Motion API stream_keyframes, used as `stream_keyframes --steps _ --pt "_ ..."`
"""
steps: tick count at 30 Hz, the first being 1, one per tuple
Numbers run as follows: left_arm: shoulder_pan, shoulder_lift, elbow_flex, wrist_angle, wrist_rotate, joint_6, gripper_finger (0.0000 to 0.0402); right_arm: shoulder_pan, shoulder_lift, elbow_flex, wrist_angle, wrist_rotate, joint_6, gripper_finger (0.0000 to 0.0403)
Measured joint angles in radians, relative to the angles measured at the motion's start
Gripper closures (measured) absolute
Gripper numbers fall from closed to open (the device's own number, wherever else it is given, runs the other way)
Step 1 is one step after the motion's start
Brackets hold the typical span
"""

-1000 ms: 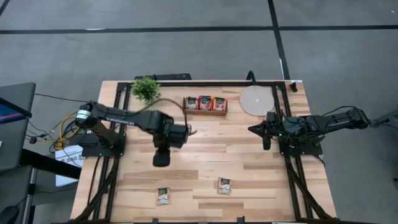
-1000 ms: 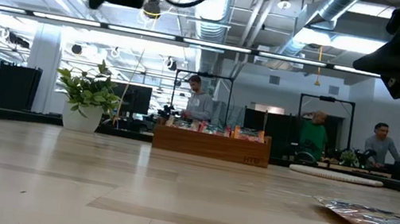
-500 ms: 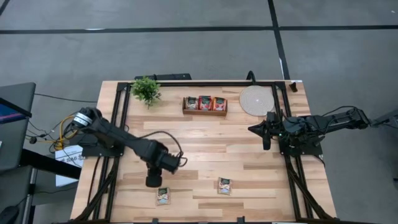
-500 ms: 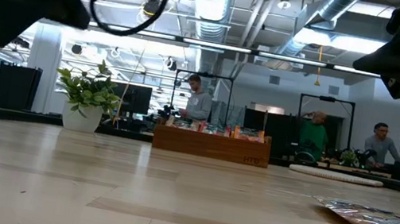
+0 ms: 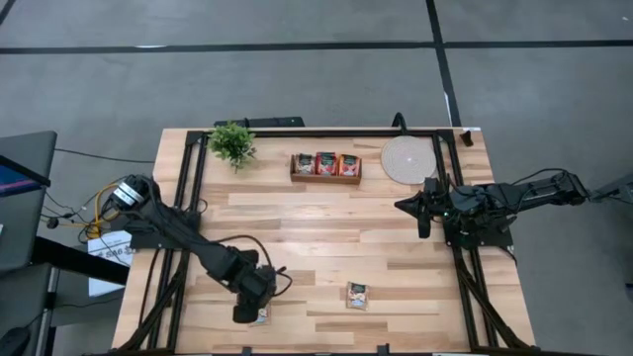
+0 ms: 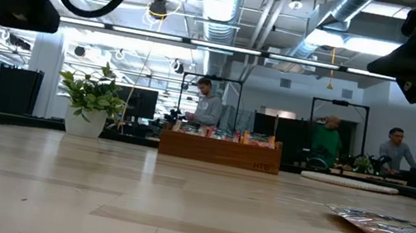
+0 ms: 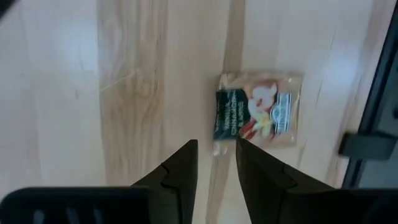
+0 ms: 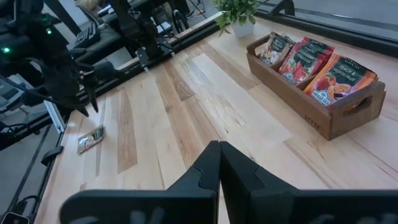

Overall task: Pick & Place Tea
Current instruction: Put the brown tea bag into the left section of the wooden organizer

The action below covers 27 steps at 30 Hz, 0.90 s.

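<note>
Two tea sachets lie flat on the wood near the table's near edge: a left sachet (image 5: 260,314) (image 7: 258,118), pale with a dark green band and a light picture, and a right sachet (image 5: 357,295) (image 6: 391,227). More red and orange sachets stand in the brown wooden tray (image 5: 326,165) (image 8: 317,74). My left gripper (image 5: 246,309) (image 7: 215,146) hangs just above the left sachet, fingers slightly apart, touching nothing. My right gripper (image 5: 422,210) (image 8: 218,146) waits, shut, in the air at the table's right side.
A potted plant (image 5: 231,141) stands at the far left and a round pale disc (image 5: 408,160) lies at the far right. Black frame rails run along the table's left and right sides. Bare wood lies between the tray and the sachets. People stand in the room beyond.
My left gripper has swung from the table's middle toward the near edge and come down over the left sachet. The sachets have not moved.
</note>
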Motion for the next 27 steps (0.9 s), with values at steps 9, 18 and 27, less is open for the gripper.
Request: stream_keyframes --steps 9,18,27 --pt "-0.007 0.055 -0.020 0.050 -0.063 -0.043 0.0300 0.000 0.000 0.000 -0.007 0.000 -0.001 0.0403" --pt "-0.010 0.165 -0.020 0.082 -0.027 -0.021 0.0300 0.000 0.000 0.000 -0.007 0.000 -0.002 0.0403" --pt "-0.010 0.169 -0.019 0.090 -0.043 -0.022 0.0300 0.000 0.000 0.000 -0.007 0.000 -0.002 0.0403"
